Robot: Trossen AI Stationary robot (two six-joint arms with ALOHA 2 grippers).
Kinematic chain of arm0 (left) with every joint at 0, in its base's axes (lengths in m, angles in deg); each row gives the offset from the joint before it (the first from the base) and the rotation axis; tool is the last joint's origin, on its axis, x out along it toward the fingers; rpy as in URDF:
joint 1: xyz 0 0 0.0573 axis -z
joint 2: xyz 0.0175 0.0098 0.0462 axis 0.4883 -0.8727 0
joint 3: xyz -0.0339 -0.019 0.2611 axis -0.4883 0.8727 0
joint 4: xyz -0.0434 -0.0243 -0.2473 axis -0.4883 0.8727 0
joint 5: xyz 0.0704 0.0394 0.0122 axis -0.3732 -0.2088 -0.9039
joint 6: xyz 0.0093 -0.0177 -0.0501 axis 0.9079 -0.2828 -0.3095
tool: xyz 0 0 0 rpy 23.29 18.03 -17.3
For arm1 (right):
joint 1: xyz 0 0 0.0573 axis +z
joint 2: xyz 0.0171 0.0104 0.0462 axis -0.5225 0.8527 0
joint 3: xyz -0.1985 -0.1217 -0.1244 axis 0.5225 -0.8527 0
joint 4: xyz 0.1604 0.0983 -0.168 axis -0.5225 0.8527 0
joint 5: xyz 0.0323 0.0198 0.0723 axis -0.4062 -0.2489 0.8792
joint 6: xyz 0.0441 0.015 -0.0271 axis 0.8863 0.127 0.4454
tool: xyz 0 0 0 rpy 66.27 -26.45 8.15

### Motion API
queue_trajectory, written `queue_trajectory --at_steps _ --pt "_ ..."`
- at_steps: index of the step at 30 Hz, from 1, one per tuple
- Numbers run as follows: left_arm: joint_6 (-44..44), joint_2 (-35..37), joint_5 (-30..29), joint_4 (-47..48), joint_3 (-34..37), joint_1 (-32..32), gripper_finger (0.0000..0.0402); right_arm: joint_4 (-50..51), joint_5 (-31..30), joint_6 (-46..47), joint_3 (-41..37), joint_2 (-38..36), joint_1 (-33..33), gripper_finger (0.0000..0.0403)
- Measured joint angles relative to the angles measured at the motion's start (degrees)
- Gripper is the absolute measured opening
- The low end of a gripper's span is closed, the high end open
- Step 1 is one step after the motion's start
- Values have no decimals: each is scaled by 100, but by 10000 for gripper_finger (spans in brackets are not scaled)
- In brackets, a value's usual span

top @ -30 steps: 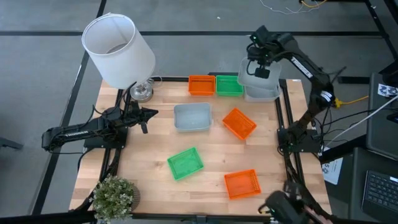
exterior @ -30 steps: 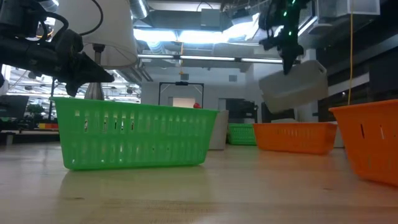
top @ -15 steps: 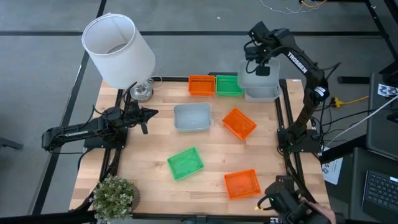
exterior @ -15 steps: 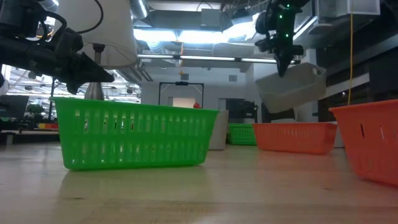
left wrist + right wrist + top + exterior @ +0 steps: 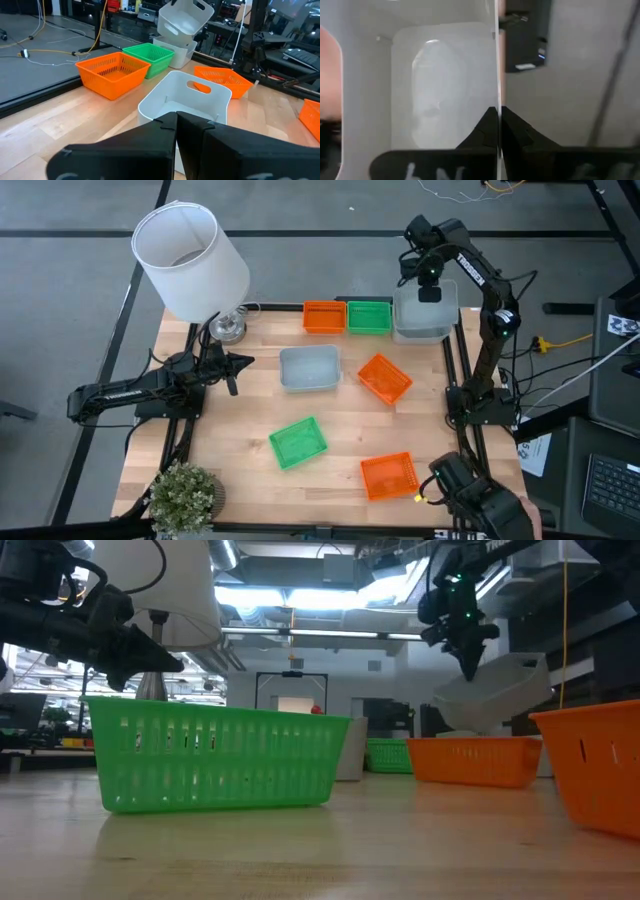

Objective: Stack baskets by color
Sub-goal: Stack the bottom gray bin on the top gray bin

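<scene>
Right gripper (image 5: 428, 292) clenched on the rim of a tilted white basket (image 5: 427, 308), hanging over another white basket (image 5: 420, 333) at the tabletop's far right corner; likely to jam crooked or tip off the edge if let go while tilted. Left gripper (image 5: 232, 374) closed on nothing near the left edge. All baskets apparently empty: third white basket (image 5: 310, 368) mid-table, orange basket (image 5: 323, 317) and green basket (image 5: 369, 316) along the far edge.

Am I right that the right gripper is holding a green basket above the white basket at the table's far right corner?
Not quite: the right gripper holds a white basket, not a green one, tilted above the other white basket. The left wrist view shows it.
</scene>
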Motion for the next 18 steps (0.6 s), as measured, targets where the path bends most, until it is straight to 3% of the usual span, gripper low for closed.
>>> queue_trajectory --at_steps 3,18 --pt "-3 0 0 0 0 0 0 -23 477 -22 1 24 -150 0" --pt "80 -2 0 0 0 0 0 -325 706 -622 -155 248 -499 0"
